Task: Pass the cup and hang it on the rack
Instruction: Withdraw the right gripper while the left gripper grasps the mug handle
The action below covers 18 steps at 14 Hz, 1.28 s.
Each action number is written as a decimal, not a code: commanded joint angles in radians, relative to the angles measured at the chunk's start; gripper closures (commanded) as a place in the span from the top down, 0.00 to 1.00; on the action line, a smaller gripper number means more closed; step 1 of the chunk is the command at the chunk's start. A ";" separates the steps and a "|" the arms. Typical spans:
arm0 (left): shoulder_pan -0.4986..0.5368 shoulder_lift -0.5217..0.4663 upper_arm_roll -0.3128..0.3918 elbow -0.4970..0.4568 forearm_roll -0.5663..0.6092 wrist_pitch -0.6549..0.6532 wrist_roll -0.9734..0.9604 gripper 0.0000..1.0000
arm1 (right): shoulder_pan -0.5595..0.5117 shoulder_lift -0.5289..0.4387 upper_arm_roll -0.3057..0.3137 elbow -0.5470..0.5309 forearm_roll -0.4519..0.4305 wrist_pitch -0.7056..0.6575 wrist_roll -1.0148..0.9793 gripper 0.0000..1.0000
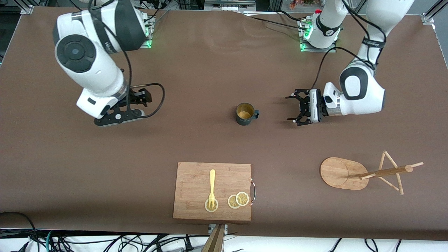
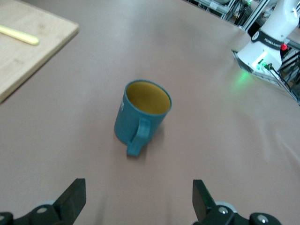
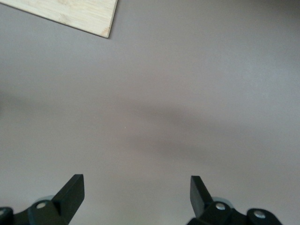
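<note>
Left pincer (image 1: 292,107) gapes empty beside the cup (image 1: 245,114), whose handle faces it; a sloppy grab tips it. Right pincer (image 1: 131,105) moves, spread.

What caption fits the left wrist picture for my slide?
Open left claw faces an upright teal cup, handle toward it, on the brown table.
</note>
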State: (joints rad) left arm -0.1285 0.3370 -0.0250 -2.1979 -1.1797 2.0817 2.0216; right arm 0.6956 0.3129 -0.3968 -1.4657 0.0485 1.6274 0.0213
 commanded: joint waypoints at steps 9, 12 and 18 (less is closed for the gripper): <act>-0.023 0.212 -0.062 0.003 -0.478 0.024 0.696 1.00 | 0.007 -0.133 -0.200 -0.240 0.085 0.158 -0.302 1.00; -0.023 0.237 -0.078 0.000 -0.529 0.024 0.795 1.00 | -0.013 -0.155 -0.214 -0.283 0.085 0.164 -0.322 1.00; -0.029 0.269 -0.095 -0.003 -0.607 0.023 0.896 1.00 | -0.247 -0.236 -0.015 -0.378 0.062 0.176 -0.314 1.00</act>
State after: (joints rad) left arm -0.1508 0.5781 -0.1057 -2.2028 -1.7124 2.1037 2.7488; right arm 0.5566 0.1595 -0.5237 -1.7538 0.1175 1.7704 -0.2865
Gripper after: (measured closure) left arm 0.000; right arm 0.000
